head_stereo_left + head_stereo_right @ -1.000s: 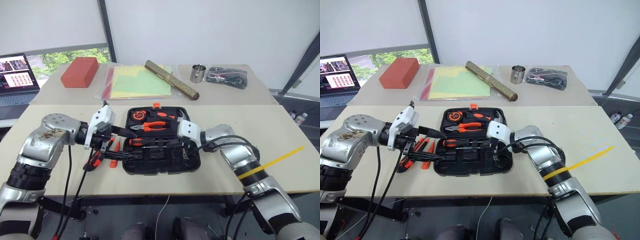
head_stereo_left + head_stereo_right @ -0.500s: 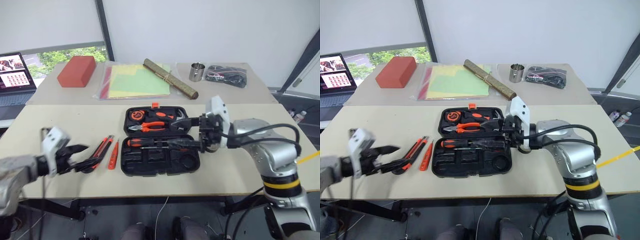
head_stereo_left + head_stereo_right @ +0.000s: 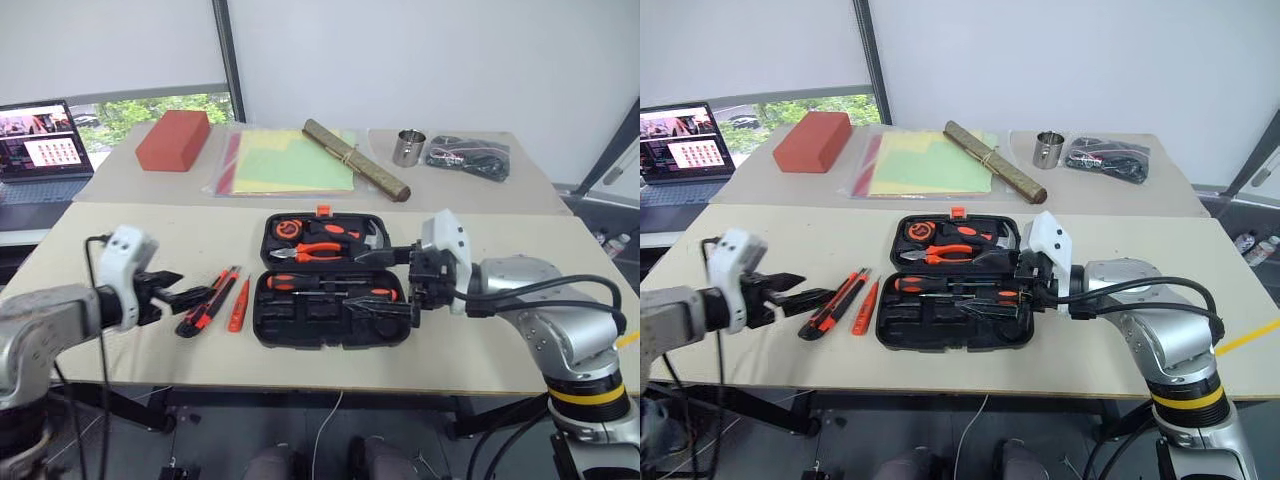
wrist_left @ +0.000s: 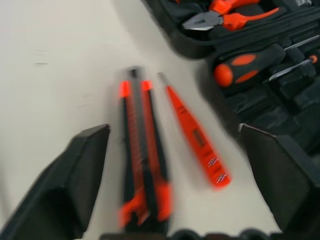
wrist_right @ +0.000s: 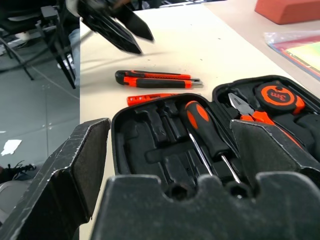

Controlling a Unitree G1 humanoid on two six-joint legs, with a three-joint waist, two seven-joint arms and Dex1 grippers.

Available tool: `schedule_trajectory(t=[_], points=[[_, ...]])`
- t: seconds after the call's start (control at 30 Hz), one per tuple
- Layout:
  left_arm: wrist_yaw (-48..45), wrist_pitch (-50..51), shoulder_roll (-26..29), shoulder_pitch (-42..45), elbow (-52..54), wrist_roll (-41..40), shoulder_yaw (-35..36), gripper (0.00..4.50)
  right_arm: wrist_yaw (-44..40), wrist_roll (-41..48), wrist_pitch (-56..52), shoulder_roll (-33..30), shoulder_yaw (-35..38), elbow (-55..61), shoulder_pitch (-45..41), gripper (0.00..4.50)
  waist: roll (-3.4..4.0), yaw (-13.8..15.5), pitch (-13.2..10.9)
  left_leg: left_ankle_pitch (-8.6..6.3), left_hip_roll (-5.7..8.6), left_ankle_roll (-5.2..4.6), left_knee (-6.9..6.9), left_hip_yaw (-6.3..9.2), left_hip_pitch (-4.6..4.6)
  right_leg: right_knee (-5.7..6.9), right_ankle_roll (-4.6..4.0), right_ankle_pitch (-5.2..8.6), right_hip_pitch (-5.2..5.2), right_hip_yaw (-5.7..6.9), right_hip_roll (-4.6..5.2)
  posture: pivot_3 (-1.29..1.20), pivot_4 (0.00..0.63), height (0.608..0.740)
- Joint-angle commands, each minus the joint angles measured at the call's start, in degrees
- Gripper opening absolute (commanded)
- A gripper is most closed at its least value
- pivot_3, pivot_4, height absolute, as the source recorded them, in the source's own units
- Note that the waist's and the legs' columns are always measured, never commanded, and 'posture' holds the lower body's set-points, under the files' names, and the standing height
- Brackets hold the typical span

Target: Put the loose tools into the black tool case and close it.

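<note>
The left wrist view showed the left tool [image 4: 170, 200] wide over the knife [image 4: 142, 160]; head views showed the right tool [image 3: 385, 285] wide above the case [image 3: 335, 325].

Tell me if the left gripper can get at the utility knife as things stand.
Probably yes. The left gripper is open and points at the utility knife, which lies flat on bare table beside the tester screwdriver, nothing between them.
</note>
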State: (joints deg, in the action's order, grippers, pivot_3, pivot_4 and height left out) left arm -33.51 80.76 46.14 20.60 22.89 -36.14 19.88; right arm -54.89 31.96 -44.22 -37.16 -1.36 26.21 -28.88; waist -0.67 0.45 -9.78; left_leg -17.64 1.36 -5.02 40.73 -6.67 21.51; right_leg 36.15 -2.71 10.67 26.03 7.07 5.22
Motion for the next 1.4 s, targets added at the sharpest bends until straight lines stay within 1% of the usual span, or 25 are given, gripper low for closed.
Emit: schedule_trajectory(t=[0.03,0.07,0.13,0.27,0.33,0.47,0.57,0.67,0.73,0.83,0.9,1.0,1.1,1.13,1.23,1.3,1.33,1.4], points=[[4.69,7.74,-1.83,4.79,4.43,-0.76,-2.87,2.79,1.9,1.43,0.13,-0.51,1.63,2.8,0.6,4.5,-0.03,-0.27,-0.02,0.1,-0.02,-0.19,-0.02,0.01,0.01,-0.03,-0.03,0.03,0.0,0.01,-0.04,0.0,0.15,0.737],[5.42,9.78,-2.56,5.56,4.58,-1.34,-3.17,2.53,2.27,1.58,0.12,-0.56,1.66,2.94,0.72,4.5,-0.02,-0.29,-0.02,0.16,-0.05,-0.28,-0.02,0.0,0.01,-0.06,-0.04,0.04,0.01,0.02,-0.07,0.0,0.15,0.737],[8.66,11.74,-3.45,6.31,4.47,-0.83,-5.76,1.8,3.0,1.81,0.1,-0.8,1.89,3.24,1.11,4.5,-0.03,-0.29,-0.02,0.15,-0.05,-0.25,-0.04,0.0,0.0,-0.05,-0.04,0.06,0.0,0.0,-0.06,0.0,0.15,0.737],[13.32,11.74,-5.78,7.17,2.82,-0.8,-7.78,1.8,3.94,2.37,-0.08,-1.45,2.35,3.64,1.56,4.5,-0.04,-0.12,-0.03,0.01,-0.04,0.08,-0.03,0.01,-0.08,-0.02,0.14,0.16,-0.07,-0.05,-0.05,0.0,0.15,0.737],[15.11,11.74,-6.63,7.15,1.86,-0.92,-8.5,1.8,4.11,2.52,-0.05,-1.79,2.49,3.72,1.66,4.5,-0.04,0.07,-0.03,0.01,-0.04,0.1,-0.01,0.01,-0.09,0.01,0.14,0.16,-0.07,-0.06,-0.03,0.0,0.15,0.737],[16.93,11.74,-10.36,8.09,0.49,-0.65,-10.77,1.8,4.88,3.37,-0.21,-2.37,2.99,3.74,1.43,4.5,-0.05,0.25,-0.03,0.02,-0.04,0.1,0.0,0.0,-0.1,0.02,0.09,0.14,-0.08,-0.07,-0.02,0.0,0.15,0.737],[17.72,11.74,-11.33,8.66,-1.26,1.3,-13.11,1.8,5.52,4.17,-0.51,-2.61,3.02,3.97,1.2,4.5,-0.05,0.31,-0.02,0.02,-0.03,0.09,0.01,0.01,-0.1,0.0,-0.02,0.07,-0.11,-0.05,0.0,0.0,0.15,0.737],[18.62,10.81,-13.02,9.06,-5.52,3.56,-14.95,1.8,5.59,5.06,-0.73,-3.17,3.11,4.8,1.61,4.5,-0.03,0.43,-0.02,0.02,-0.03,0.09,0.01,0.01,-0.12,0.01,-0.02,0.07,-0.12,-0.05,-0.01,0.0,0.15,0.737],[18.73,10.01,-13.12,9.14,-7.11,4.82,-15.98,1.8,5.34,5.58,-0.85,-3.67,3.12,5.41,1.93,4.5,-0.03,0.54,-0.01,0.02,-0.03,0.1,0.01,0.01,-0.31,0.01,0.07,0.12,-0.35,-0.03,0.0,0.0,0.15,0.737],[18.16,9.26,-13.03,9.07,-8.33,5.53,-16.22,1.13,3.95,7.78,-1.32,-5.07,3.71,7.16,3.1,4.5,-0.02,0.67,-0.01,0.0,-0.08,0.14,0.0,0.06,-0.73,-0.07,0.39,0.32,-0.83,-0.01,0.01,0.0,0.15,0.737],[17.61,9.41,-12.99,9.4,-8.87,5.67,-15.47,0.45,3.37,9.28,-1.93,-5.94,4.17,8.1,3.88,4.5,-0.02,0.77,-0.01,-0.03,-0.08,0.14,-0.03,0.07,-0.81,-0.09,0.41,0.33,-0.9,-0.02,0.06,0.0,0.15,0.737],[16.83,10.19,-11.96,10.62,-9.56,5.76,-13.62,0.41,2.99,11.7,-3.18,-7.3,5.07,9.22,5.3,4.5,-0.02,0.86,-0.01,-0.04,-0.09,0.14,-0.03,0.07,-0.8,-0.07,0.41,0.33,-0.88,-0.03,0.09,0.0,0.15,0.737],[15.11,11.21,-9.81,12.8,-9.5,5.0,-11.52,0.41,2.95,14.17,-4.22,-8.23,5.89,9.81,6.2,4.5,-0.04,0.85,-0.02,-0.04,-0.11,0.14,-0.04,0.07,-0.77,-0.06,0.39,0.32,-0.82,-0.03,0.09,0.0,0.15,0.737],[14.08,11.46,-8.73,13.86,-9.54,4.41,-10.89,0.41,2.82,14.69,-4.4,-8.66,6.06,9.95,6.5,4.5,-0.05,0.77,-0.03,-0.03,-0.12,0.14,-0.04,0.07,-0.72,-0.06,0.38,0.31,-0.76,-0.03,0.08,0.0,0.15,0.737],[7.0,8.28,-3.66,15.97,-8.69,0.82,-11.02,0.4,2.04,15.66,-4.74,-10.19,6.15,10.17,7.61,4.5,-0.11,0.75,-0.07,-0.03,-0.14,0.15,-0.04,0.07,-0.48,-0.02,0.36,0.3,-0.51,0.01,0.08,0.0,0.15,0.737],[-0.11,1.87,2.31,15.81,-7.17,0.34,-14.16,0.4,1.04,15.89,-4.64,-11.48,5.75,10.25,8.41,4.5,-0.11,0.72,-0.07,-0.03,-0.12,0.15,-0.04,0.06,-0.24,-0.03,-0.04,0.06,-0.22,0.01,0.08,0.0,0.15,0.737],[-4.04,-3.11,5.57,15.61,-7.18,1.44,-16.16,0.4,0.55,15.71,-4.42,-12.0,5.44,10.27,8.7,4.5,-0.11,0.73,-0.07,-0.03,-0.1,0.15,-0.04,0.04,-0.19,-0.02,-0.05,0.06,-0.15,0.01,0.08,0.0,0.15,0.737],[-12.07,-13.73,10.41,15.72,-8.43,3.81,-19.08,0.4,0.15,14.93,-3.58,-12.57,4.84,10.29,8.94,4.5,-0.1,0.68,-0.07,-0.02,-0.08,0.15,-0.05,0.02,-0.16,-0.05,-0.08,0.07,-0.1,0.02,0.08,0.0,0.15,0.737]])
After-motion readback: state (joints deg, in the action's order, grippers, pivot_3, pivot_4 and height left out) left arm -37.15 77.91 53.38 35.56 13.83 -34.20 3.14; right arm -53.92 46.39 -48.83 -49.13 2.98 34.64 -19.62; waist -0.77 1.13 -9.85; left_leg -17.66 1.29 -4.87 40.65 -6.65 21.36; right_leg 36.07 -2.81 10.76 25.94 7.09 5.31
